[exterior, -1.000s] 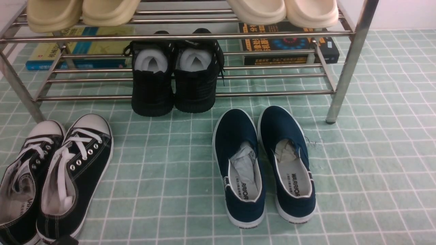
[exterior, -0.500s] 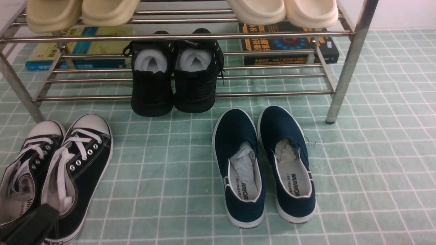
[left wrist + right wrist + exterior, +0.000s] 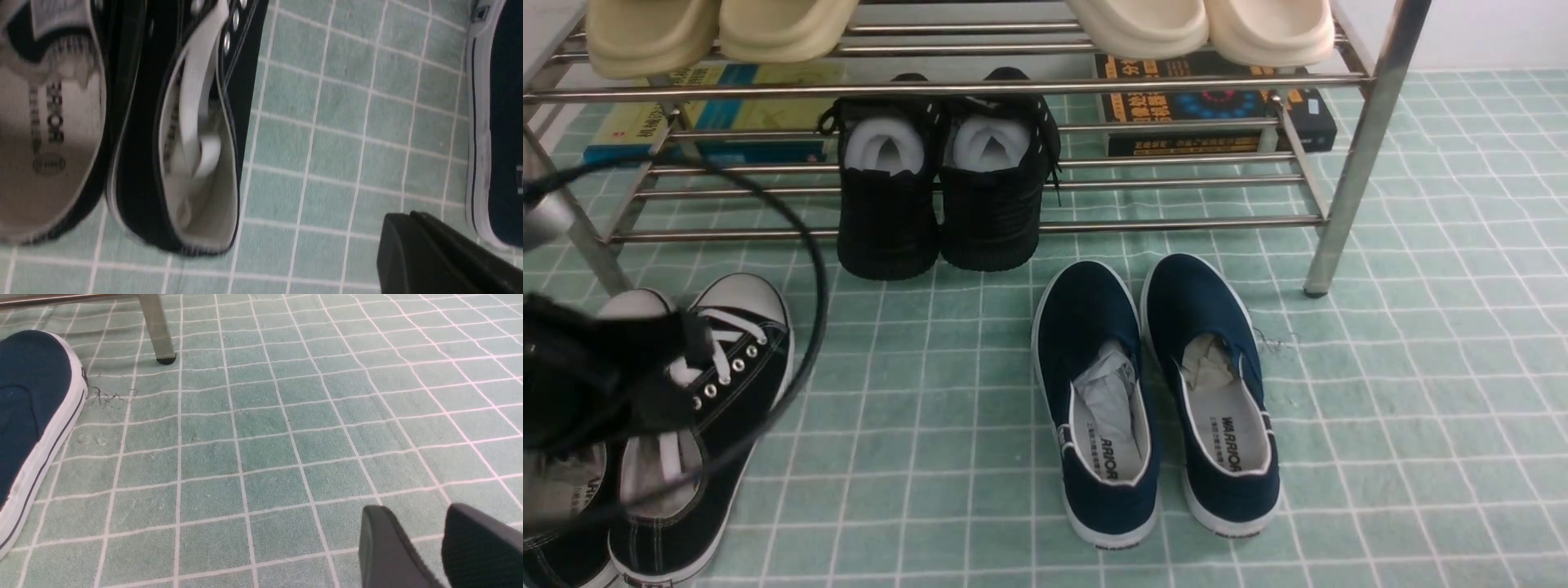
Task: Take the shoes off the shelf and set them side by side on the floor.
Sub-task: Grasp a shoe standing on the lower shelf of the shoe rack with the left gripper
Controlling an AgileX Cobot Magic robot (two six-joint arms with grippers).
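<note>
A pair of black canvas sneakers with white toe caps (image 3: 747, 400) lies far left; navy slip-ons with white soles (image 3: 1086, 327) (WARRIOR on the insoles) sit right of them. Cream foam slippers (image 3: 719, 28) sit higher, over a yellow-and-blue book (image 3: 743, 122) and a black book with orange lettering (image 3: 1209, 106).

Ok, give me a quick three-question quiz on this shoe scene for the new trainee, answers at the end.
1. True or false: the black knit sneakers sit on the lower tier of the shelf.
2. Which pair on the floor stands closest to the shelf's right leg? A navy slip-ons; B canvas sneakers; C cream slippers.
3. Which gripper has a gap between its fingers?
Key: 1 true; 2 A; 3 the right gripper.
</note>
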